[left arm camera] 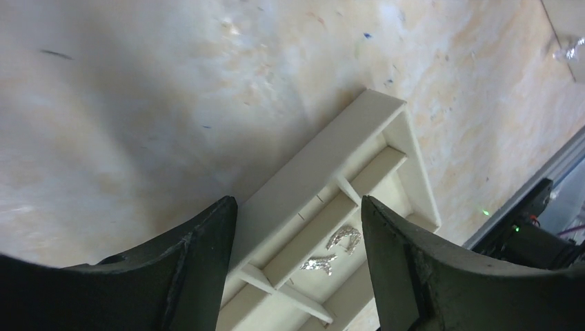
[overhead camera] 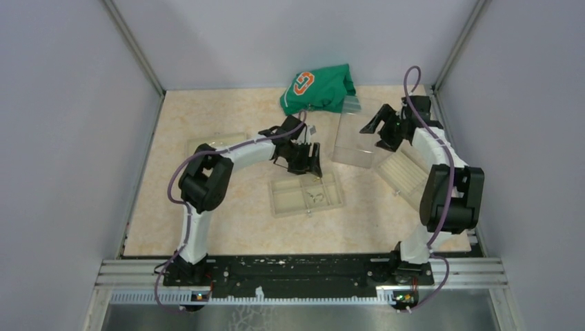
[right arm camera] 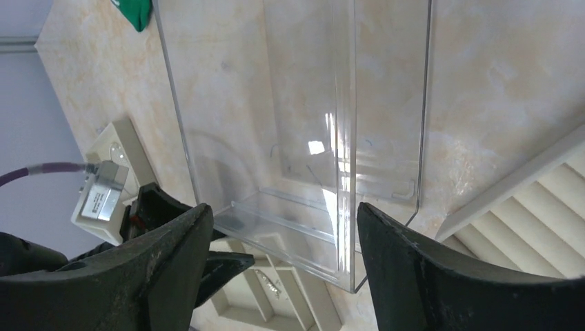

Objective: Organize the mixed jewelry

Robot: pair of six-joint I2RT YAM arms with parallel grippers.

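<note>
The left pincer [left arm camera: 298,207] is held open, empty, above jewelry [left arm camera: 343,239] in a tray [left arm camera: 324,158]; the right pincer [right arm camera: 283,214] likewise above a clear box [right arm camera: 296,103].

Silvery pieces [left arm camera: 334,249] look blurred, shapes unclear; the divided tray [left arm camera: 324,158] runs hidden behind the left end effector [left arm camera: 296,203]

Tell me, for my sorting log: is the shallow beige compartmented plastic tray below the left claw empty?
Not empty: the left wrist view shows two small silvery metal pieces lying in one compartment of the tray.
</note>
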